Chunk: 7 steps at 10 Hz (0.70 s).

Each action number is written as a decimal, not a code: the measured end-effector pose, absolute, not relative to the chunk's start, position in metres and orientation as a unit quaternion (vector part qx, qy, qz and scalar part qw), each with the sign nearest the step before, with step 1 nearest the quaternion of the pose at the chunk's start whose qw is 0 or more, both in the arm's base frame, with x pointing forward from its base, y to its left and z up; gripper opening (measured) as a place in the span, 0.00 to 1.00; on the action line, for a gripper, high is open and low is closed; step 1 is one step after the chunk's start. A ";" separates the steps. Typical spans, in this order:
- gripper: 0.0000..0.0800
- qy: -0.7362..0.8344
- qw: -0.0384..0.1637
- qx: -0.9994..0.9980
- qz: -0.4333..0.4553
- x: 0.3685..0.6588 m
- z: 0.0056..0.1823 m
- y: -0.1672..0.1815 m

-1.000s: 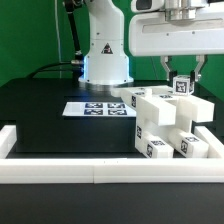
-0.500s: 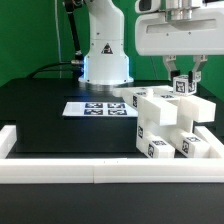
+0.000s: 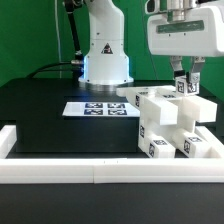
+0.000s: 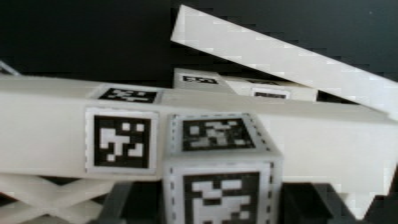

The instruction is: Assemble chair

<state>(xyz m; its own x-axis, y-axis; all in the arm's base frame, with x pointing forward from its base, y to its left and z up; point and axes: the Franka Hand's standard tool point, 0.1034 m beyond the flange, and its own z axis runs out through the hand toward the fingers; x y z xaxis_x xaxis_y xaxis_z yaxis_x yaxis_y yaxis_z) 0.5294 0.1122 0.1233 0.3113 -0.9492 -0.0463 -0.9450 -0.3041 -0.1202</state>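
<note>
**Robot hand grips small post above half-built chair**

A low white border rail (image 3: pixel 70 172) runs along the counter's (image 3: pixel 45 125) front edge and turns up its edge on the exterior view's left. Further along, the marker board (image 3: pixel 100 108) lies flat near the counter's back edge, just in front of the arm's white base (image 3: pixel 104 55). Nothing stands between the board and the furniture parts.

The counter is matte black. A green backdrop (image 3: pixel 30 40) hangs behind it, with a dark cable (image 3: pixel 70 30) running down beside the base.

The chair (image 3: pixel 160 130), a cluster of blocky white tagged pieces, sits by the counter's edge on the exterior view's right, reaching toward the front rail. Directly over its rear part hangs the hand (image 3: pixel 188 84), jaws drawn narrow on a small post (image 3: pixel 184 88) bearing a square tag. The post's lower end is at the chair's top surface. Whether it touches cannot be told. In the wrist view the tagged post fills the foreground, with a white slab tilted beyond it.
</note>
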 end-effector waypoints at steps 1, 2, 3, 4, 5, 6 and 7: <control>0.36 0.598 0.063 -0.799 -0.016 0.529 0.123 0.113; 0.36 0.632 0.065 -0.773 -0.011 0.529 0.123 0.114; 0.36 0.638 0.066 -0.767 -0.010 0.529 0.123 0.114; 0.45 0.633 0.066 -0.771 -0.011 0.529 0.123 0.115; 0.45 0.621 0.065 -0.781 -0.012 0.529 0.123 0.115; 0.62 0.616 0.064 -0.785 -0.011 0.528 0.123 0.116; 0.78 0.604 0.062 -0.794 -0.008 0.528 0.123 0.118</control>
<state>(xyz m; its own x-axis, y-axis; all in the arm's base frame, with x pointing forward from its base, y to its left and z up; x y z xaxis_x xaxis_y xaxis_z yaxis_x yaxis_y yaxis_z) 0.5277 0.1179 0.1234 0.2694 -0.9610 -0.0631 -0.9591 -0.2618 -0.1081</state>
